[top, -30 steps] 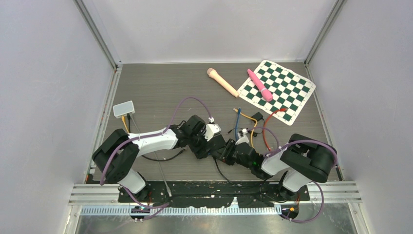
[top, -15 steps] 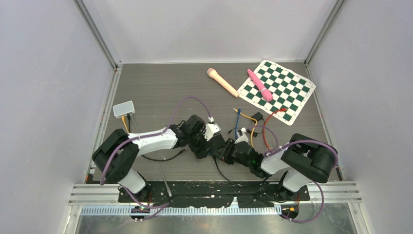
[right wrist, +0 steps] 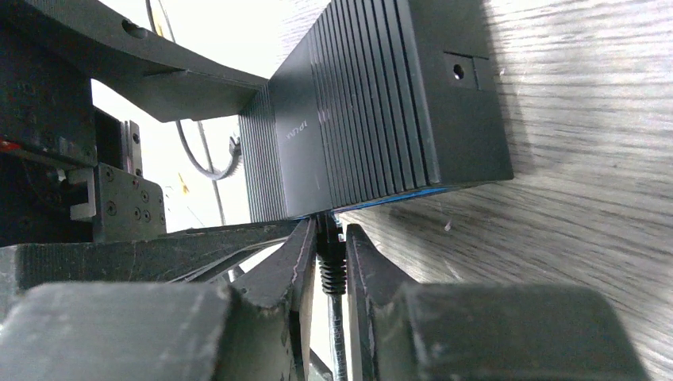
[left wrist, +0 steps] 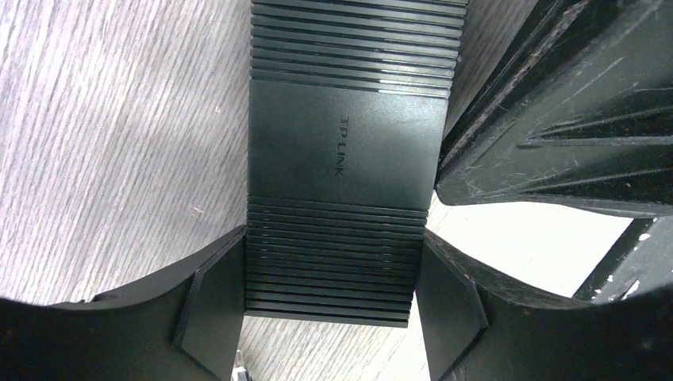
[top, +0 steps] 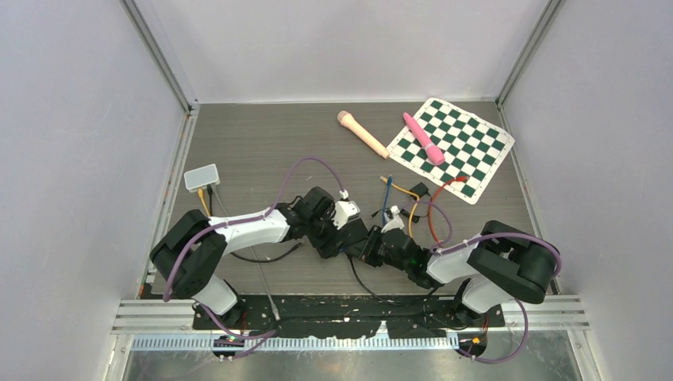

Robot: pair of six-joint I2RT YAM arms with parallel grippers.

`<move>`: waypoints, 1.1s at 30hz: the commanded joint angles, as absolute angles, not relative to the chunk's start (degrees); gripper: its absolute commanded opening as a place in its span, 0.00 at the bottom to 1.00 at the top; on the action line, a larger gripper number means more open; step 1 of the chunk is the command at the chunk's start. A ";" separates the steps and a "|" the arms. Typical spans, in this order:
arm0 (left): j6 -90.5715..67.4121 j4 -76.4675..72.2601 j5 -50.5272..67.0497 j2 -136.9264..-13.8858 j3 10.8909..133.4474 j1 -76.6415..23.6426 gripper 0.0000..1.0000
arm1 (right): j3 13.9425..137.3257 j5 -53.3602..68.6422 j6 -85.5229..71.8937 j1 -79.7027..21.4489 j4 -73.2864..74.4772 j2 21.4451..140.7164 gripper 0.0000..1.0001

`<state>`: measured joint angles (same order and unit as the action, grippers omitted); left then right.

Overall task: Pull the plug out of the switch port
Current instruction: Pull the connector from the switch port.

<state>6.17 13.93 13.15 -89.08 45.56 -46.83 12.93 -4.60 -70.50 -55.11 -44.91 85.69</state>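
Two tools work on one object between them. The switch (left wrist: 345, 151), a black ribbed box, is held tilted over the desk (top: 246, 143) toward its near middle, where the two arms meet. The left tool (left wrist: 333, 294) grips the switch across its width, one finger against each long side. This hold serves as an anchor, so that a pull on the plug does not simply drag the light box over the wood.

The right tool (right wrist: 329, 232) meets the switch from the opposite side, low and nearly level with the desk, in line with the port. Its fingers are closed narrowly on the plug (right wrist: 331, 270), one on each flank of the ribbed boot, and appear to touch it. The plug sits in the port on the edge of the switch that faces the right arm, so the step in hand is the grip and extraction is not yet done. The thin cable (right wrist: 337, 341) runs back between the fingers, leaving the pull axis free.

Judgement: the next move calls for a straight draw away from the switch, along the port. A sideways tug could bind the plug or twist the box out of the left tool's hold. The chequered mat (top: 452, 147) and the white box (top: 201, 176) lie well apart and play no part.
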 commanded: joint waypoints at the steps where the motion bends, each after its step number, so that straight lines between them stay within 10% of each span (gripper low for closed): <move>1: 5.69 12.17 13.79 -87.76 45.26 -47.02 0.44 | 15.57 -0.76 -65.24 -54.76 -41.38 82.91 0.05; 33: 3.83 13.46 8.69 -89.64 47.01 -46.76 0.47 | 17.98 11.42 -55.40 -56.11 -30.88 74.51 0.05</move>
